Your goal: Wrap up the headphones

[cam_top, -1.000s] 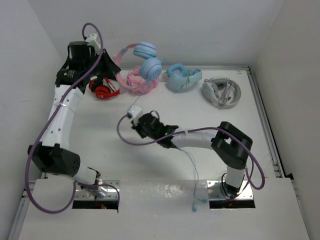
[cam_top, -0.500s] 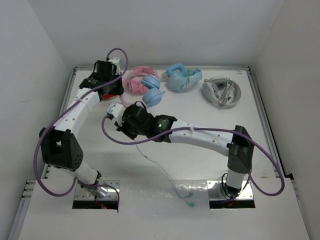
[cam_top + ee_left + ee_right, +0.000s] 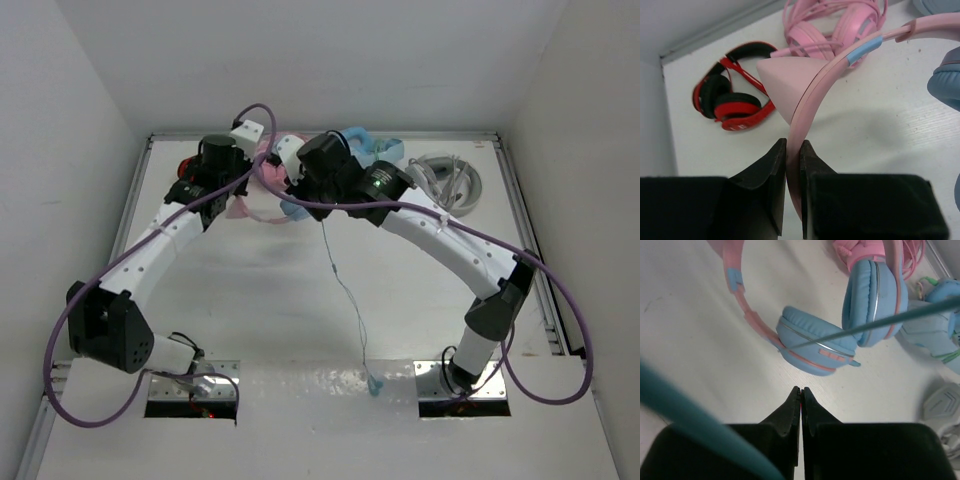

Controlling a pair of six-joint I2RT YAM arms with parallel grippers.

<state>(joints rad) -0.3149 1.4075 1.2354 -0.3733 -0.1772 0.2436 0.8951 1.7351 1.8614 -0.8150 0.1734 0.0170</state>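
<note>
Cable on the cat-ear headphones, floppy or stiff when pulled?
Likely floppy: the cable hangs with a slight bend to its plug. Probably light, being so thin. It is taut past an ear cup, so tugging may drag the headphones.

A red and black pair of headphones (image 3: 732,102) lay flat on the white table (image 3: 250,300). It was to the left of the all-pink pair (image 3: 832,30), a little apart from it. The all-pink pair sat near the back edge, with its pink cord in loops on top. An all-blue pair (image 3: 935,335) lay just right of the pink pair. A white and grey pair (image 3: 445,182) lay further right.
</note>
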